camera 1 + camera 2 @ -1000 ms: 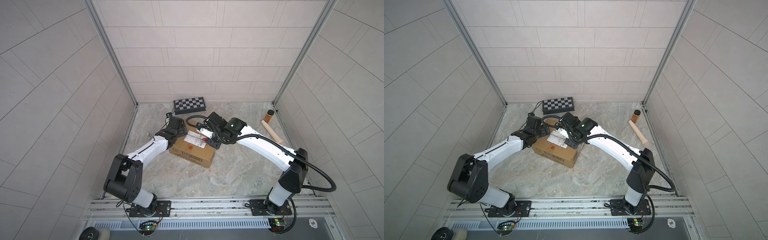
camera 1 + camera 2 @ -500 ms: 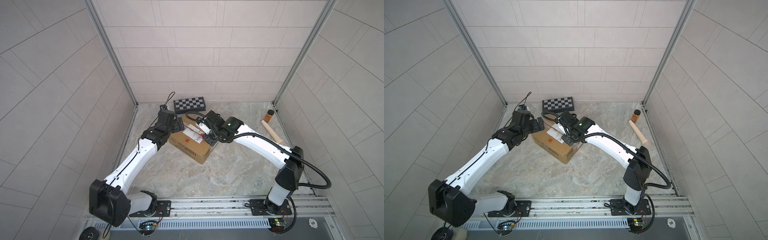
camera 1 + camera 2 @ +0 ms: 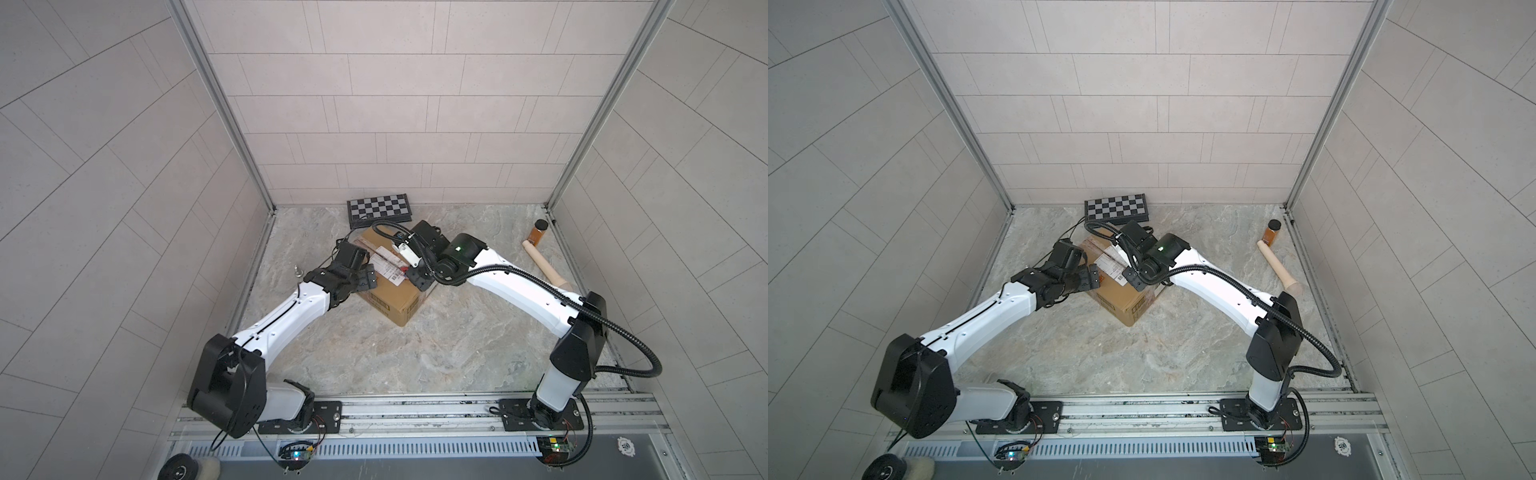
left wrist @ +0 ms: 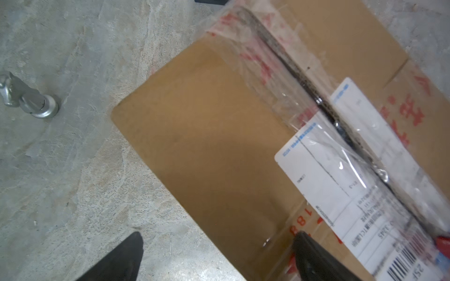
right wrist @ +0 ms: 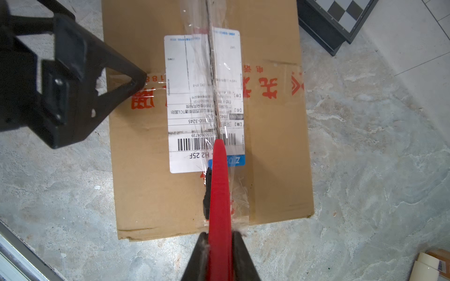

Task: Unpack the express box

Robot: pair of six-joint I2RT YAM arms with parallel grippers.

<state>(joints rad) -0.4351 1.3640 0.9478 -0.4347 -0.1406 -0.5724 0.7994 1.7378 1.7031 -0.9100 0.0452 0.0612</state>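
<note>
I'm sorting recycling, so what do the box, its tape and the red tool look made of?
The express box looks like matte brown corrugated cardboard, creased at one edge. The tape along its seam seems clear glossy plastic film: it wrinkles and glints. The red tool looks like evenly coloured matte plastic, though I cannot be sure.

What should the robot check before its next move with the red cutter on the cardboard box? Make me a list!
1. Is the right hand shut on the red cutter? ok.
2. Is the cutter tip on the taped seam of the express box? ok.
3. Is the left hand open and away from the seam? ok.
4. Is the left hand pressing the box steady? cannot tell; one finger is over the top, the other is off the edge.
5. Are the box flaps open? not ok, both lie shut.
</note>
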